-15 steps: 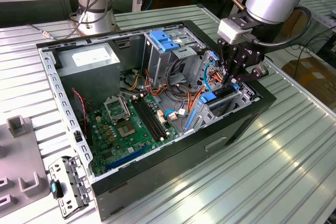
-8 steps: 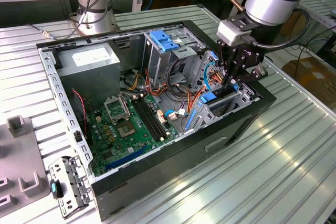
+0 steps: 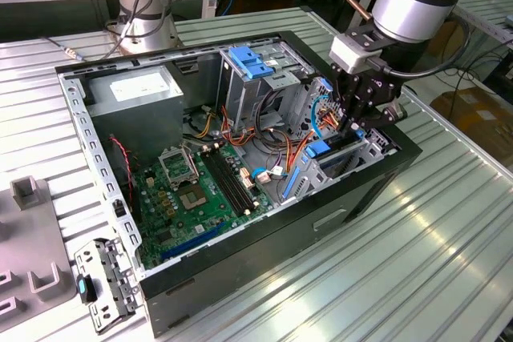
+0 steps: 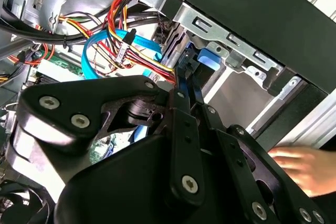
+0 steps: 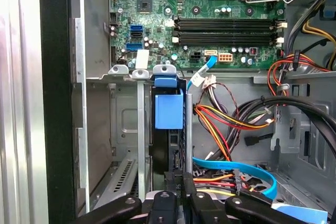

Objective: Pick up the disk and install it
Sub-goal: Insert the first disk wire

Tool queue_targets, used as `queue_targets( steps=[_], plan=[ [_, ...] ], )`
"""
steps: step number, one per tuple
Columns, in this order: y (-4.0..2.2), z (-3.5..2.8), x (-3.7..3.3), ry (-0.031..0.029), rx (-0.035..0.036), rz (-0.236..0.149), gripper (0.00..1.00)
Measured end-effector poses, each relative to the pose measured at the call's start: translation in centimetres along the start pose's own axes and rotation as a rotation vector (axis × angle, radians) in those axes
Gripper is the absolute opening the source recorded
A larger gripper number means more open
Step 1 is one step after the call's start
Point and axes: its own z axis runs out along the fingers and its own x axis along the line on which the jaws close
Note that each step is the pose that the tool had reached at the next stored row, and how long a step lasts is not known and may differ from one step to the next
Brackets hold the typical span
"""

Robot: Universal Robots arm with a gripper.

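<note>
With the blue-framed silver-grey metal disk (image 5: 169,124) standing on edge in the grey drive bay, your gripper (image 5: 178,192) fingers pinch its rim; seating it needs a straight push.

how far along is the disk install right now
The pickup looks done: the flat grey disk in its blue plastic carrier bracket stands on edge, partly down in the grey metal drive bay of the black computer case. The pincer is closed on its edge. Whether it is fully seated cannot be told.

Beside the held disk (image 5: 169,116), the empty bay slot (image 5: 125,124) lies free; cables (image 5: 231,121) crowd its other side.
</note>
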Motion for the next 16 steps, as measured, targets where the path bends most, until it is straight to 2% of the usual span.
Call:
queue_targets(
  steps=[2,3,6,8,9,11,16],
  plan=[
    [0.00,-0.03,0.01,-0.0004,0.0000,0.000,0.18],
    [-0.01,-0.23,0.01,-0.0002,0.0001,0.000,0.24],
    [-0.04,-0.98,0.01,0.0000,0.0001,0.000,0.24],
    [-0.04,-1.01,0.01,-0.0003,0.0001,0.000,0.24],
    [-0.05,-1.02,0.01,-0.0002,0.0001,0.000,0.23],
    [-0.05,-1.03,0.01,0.0000,0.0001,0.000,0.11],
    [-0.04,-1.04,0.01,0.0000,0.0001,0.000,0.11]
  ],
)
